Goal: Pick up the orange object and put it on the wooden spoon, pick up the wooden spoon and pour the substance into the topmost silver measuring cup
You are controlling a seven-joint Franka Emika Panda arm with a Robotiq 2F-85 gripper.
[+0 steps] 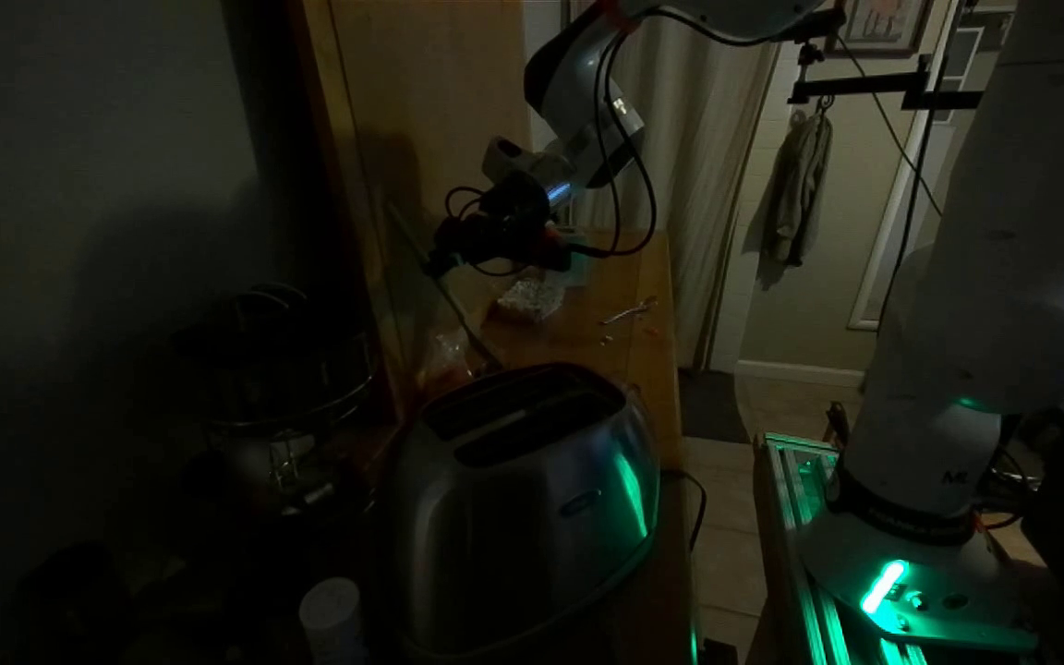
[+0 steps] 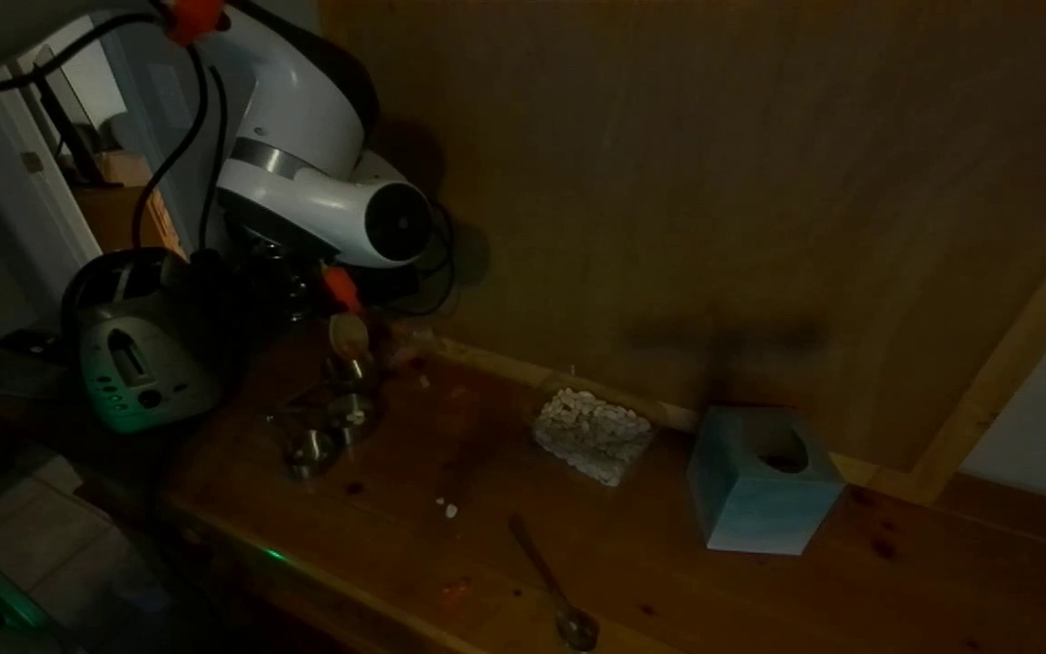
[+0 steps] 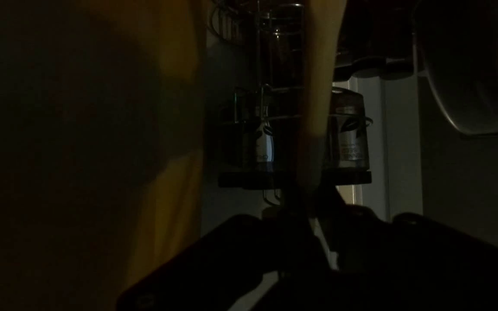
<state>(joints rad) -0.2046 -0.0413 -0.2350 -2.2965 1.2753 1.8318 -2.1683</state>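
Note:
The wooden spoon runs up the wrist view, its handle pinched by my gripper, which is shut on it. In an exterior view the gripper hangs over the far part of the table, and the spoon slants down from it. The pale bowl of the wooden spoon, seemingly tipped, shows just above the topmost silver measuring cup. Whether they touch is too dark to tell. More silver cups stand in front. I cannot make out the orange object; an orange patch on the table is unclear.
A steel toaster stands beside the cups. Farther along are a clear box of white beans, a blue tissue box and a metal spoon. Loose beans lie nearby. A wooden panel rises behind the table.

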